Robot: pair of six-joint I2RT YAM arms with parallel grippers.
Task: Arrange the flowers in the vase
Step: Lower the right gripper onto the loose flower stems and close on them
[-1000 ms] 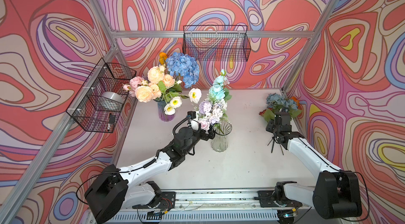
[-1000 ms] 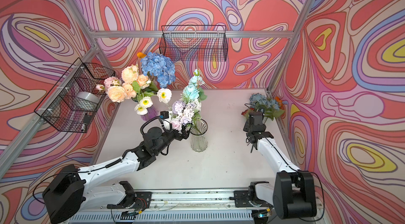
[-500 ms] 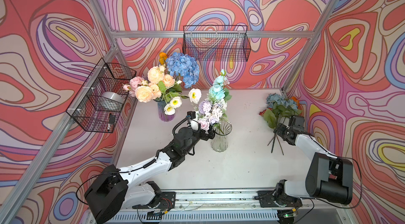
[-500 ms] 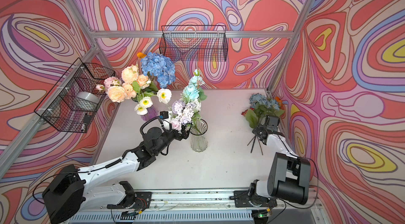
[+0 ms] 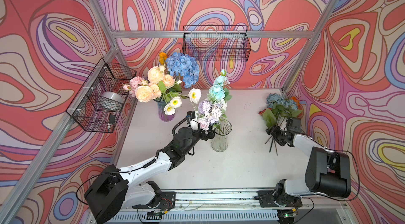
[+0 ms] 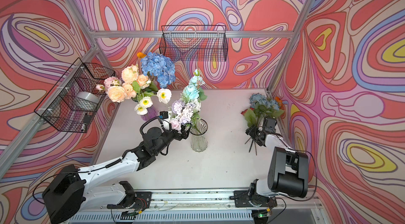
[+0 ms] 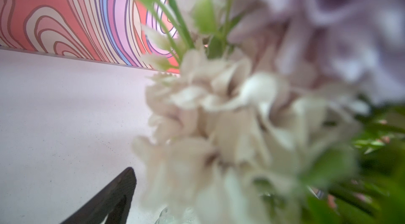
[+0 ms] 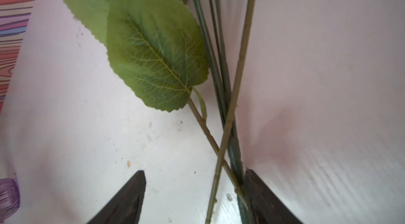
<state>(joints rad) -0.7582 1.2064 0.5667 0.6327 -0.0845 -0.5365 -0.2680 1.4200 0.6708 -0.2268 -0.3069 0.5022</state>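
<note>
Two arms are in play, but only one has moved in the last second. On the left, the purple vase (image 5: 165,112) holds peach roses (image 5: 144,93), a blue hydrangea (image 5: 183,67) and white poppies (image 5: 175,102). The left gripper (image 5: 208,134) still waits at the rim of the clear glass vase (image 5: 220,140), jaws wide. It is beside the lilac-pink pastel bunch (image 5: 211,111) and teal roses (image 5: 217,90) already standing there. Farther right, the right gripper (image 5: 272,133) has swung round onto the stems (image 8: 228,111) of the loose flowers (image 5: 280,103) lying on the table (image 5: 241,168). Its fingers (image 8: 129,196) stand apart with the crossed stems between them, close against one finger and not yet pinched. That looks like the next pick being set up. Blurred blooms fill the left wrist view, which shows only one finger. I cannot tell which stem in the loose pile belongs to which bloom.
</note>
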